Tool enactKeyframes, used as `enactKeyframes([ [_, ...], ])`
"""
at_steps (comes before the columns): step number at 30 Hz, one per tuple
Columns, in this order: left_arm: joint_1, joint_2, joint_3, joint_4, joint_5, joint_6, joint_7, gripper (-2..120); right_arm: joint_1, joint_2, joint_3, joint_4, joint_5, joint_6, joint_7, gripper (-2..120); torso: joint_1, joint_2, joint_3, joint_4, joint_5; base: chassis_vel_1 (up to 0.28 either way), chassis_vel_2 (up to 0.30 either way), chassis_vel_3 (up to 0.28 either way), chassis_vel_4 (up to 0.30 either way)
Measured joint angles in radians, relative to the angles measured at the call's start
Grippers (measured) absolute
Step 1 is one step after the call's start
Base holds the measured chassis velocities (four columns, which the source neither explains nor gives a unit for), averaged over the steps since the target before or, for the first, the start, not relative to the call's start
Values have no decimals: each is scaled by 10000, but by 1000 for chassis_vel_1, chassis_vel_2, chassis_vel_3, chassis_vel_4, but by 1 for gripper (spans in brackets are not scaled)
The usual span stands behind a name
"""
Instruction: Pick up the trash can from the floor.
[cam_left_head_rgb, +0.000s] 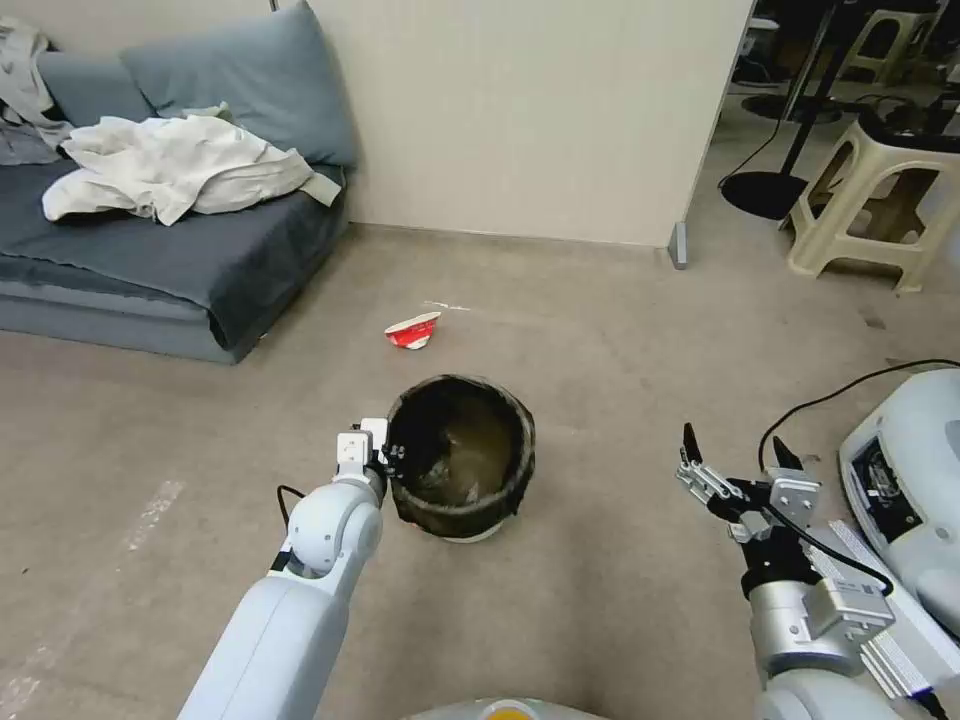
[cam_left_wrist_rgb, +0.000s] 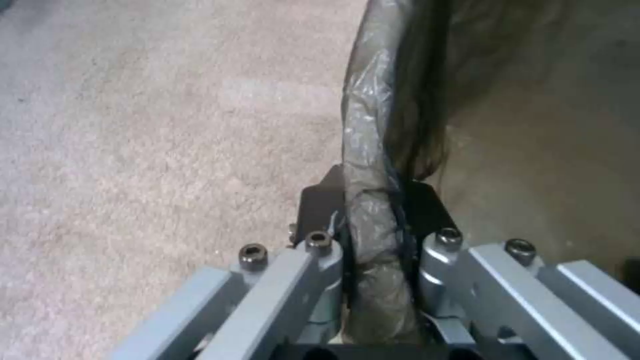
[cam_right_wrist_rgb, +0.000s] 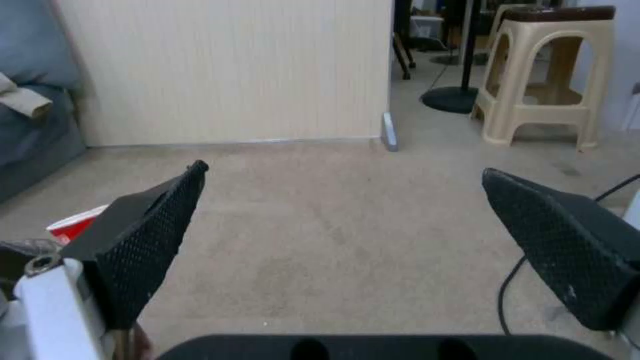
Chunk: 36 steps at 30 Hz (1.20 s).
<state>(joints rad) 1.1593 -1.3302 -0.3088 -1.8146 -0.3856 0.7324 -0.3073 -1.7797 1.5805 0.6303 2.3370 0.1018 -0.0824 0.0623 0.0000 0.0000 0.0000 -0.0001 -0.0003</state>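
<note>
Trash can (cam_left_head_rgb: 462, 455) rim pinched by left gripper (cam_left_head_rgb: 392, 462), seemingly over liner; lift needed straight, slow. Right gripper (cam_left_head_rgb: 735, 462) spread, idle.

Bare floor (cam_left_head_rgb: 620, 330) around trash can (cam_left_head_rgb: 462, 458)

A mock living-room corner inside a lab or workshop: a low grey sofa (cam_left_head_rgb: 150, 260) strewn with crumpled white cloth (cam_left_head_rgb: 175, 165) stands against a thin beige partition wall (cam_left_head_rgb: 530, 110), past whose edge show plastic stools (cam_left_head_rgb: 875, 200), a stand base (cam_left_head_rgb: 762, 192) and cables.
</note>
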Motion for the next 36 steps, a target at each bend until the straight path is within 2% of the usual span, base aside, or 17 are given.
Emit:
enactKeyframes([
  [9, 62, 0, -28, -50, 10, -156, -141, 7, 6, 5, 2, 0, 0, 31, 0, 100, 0, 0, 0, 0, 2, 0, 0, 0, 0],
  [13, 204, 46, -75, -301, -123, -736, -79, 4, -2, 4, 15, 18, 0, 44, 1, 100, 0, 0, 0, 2, 4, 0, 0, 0, 0],
  [17, 445, 195, -210, -889, -443, -894, -71, 2, -9, 1, 61, 70, 35, 47, 8, 100, 0, 0, 0, 1, 5, 0, 0, 0, 0],
  [20, 894, 517, -490, -1788, -973, -891, -23, 2, -29, 5, 81, 73, 61, 58, 9, 100, 1, 0, 0, 0, 3, 0, 0, 0, 0],
  [21, 894, 517, -490, -1788, -973, -891, -23, 2, -29, 5, 81, 73, 61, 58, 9, 100, 1, 0, 0, 0, 3, 0, 0, 0, 0],
  [23, 1240, 691, -796, -2363, -1267, -913, 118, 2, -29, 11, 70, 73, 61, 70, 9, 100, 0, 0, 0, 1, 3, 0, 0, 0, 0],
  [24, 1240, 691, -796, -2363, -1267, -913, 118, 2, -29, 11, 70, 73, 61, 70, 9, 100, 0, 0, 0, 1, 3, 0, 0, 0, 0],
  [27, 1938, 856, -1249, -3318, -1814, -1219, 394, 2, -22, 37, 22, 79, 62, 81, 9, 100, 1, 0, 0, 2, 3, 0, 0, 0, 0],
  [28, 1938, 856, -1249, -3318, -1814, -1219, 394, 2, -22, 37, 22, 79, 62, 81, 9, 100, 1, 0, 0, 2, 3, 0, 0, 0, 0],
  [31, 2500, 937, -1400, -3988, -1845, -1748, 642, 2, -47, 45, 18, 109, 62, 109, 9, 100, 0, 0, 0, 2, 3, 0, 0, 0, 0],
  [36, 2846, 924, -1372, -4351, -1444, -2154, 848, 2, -101, 59, 17, 154, 64, 158, 9, 100, 0, 0, 0, 1, 3, 0, 0, 0, 0],
])
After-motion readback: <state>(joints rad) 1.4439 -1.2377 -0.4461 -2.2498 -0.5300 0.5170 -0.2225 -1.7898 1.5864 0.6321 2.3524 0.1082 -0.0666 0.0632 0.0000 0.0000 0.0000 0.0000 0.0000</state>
